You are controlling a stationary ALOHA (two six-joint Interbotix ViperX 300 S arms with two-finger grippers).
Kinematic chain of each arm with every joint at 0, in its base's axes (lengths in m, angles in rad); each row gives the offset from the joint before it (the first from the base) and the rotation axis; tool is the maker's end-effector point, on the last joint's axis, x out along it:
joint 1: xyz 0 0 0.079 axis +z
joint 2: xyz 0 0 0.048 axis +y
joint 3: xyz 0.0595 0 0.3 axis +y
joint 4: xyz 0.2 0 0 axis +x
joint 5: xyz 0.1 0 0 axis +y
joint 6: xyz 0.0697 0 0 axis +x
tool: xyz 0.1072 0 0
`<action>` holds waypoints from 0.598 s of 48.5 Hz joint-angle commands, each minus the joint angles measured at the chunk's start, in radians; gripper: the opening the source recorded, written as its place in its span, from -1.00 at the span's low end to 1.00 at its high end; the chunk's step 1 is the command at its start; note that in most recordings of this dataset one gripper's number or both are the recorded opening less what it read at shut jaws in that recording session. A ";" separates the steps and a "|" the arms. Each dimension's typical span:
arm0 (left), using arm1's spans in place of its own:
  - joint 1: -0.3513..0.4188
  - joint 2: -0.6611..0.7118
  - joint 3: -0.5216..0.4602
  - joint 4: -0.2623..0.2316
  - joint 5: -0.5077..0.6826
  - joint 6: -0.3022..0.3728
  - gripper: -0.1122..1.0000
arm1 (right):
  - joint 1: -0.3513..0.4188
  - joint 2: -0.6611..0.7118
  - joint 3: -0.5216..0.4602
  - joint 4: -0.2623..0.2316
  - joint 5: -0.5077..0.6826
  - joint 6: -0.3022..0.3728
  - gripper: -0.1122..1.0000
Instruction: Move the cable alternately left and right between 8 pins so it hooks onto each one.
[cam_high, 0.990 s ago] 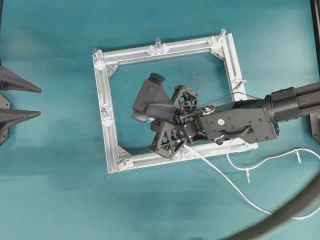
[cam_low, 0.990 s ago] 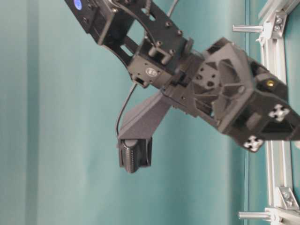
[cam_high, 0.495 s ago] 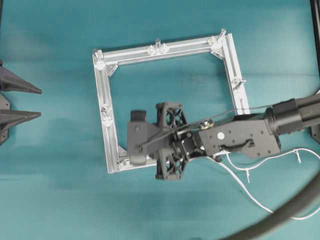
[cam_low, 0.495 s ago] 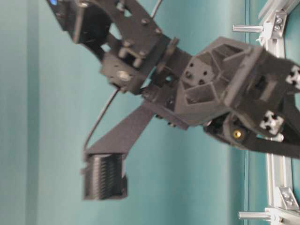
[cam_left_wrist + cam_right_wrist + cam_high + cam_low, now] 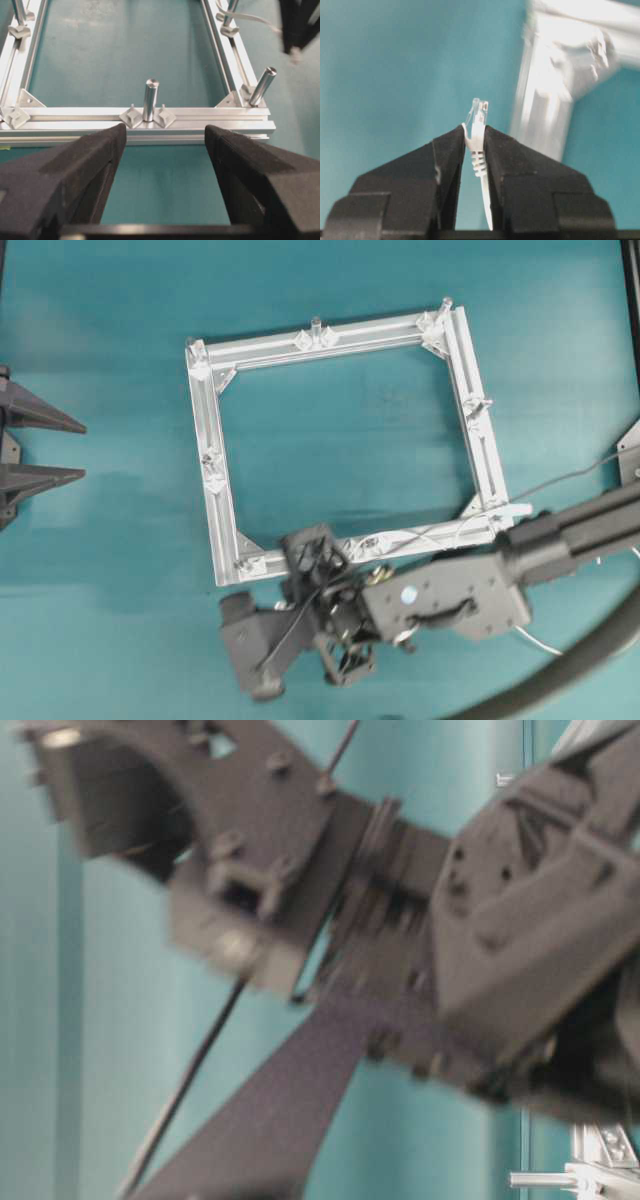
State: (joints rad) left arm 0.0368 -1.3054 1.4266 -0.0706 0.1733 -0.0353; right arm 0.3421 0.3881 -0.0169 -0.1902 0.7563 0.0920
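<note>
Teal table (image 5: 100, 640); right gripper (image 5: 474, 135) clamps cable (image 5: 478, 150).

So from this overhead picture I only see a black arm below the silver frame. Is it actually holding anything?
Observer: Yes. Its wrist camera shows the right gripper pinching the white cable just behind its plug, which pokes out past the fingertips.
Operator: And those two dark spikes at the left edge?
Observer: That is the left gripper, jaws wide apart with nothing between them.
Operator: What is it aimed at?
Observer: Its camera faces one bar of the frame, with an upright pin roughly centred between the jaws.
</note>
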 commanded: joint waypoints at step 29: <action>-0.003 0.006 -0.011 0.003 -0.003 -0.005 0.53 | -0.003 0.324 -0.643 0.002 0.265 0.129 -0.52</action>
State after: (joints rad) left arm 0.0368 -1.3054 1.4281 -0.0706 0.1733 -0.0368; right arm 0.3574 0.7256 -0.5906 -0.1871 1.0155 0.1841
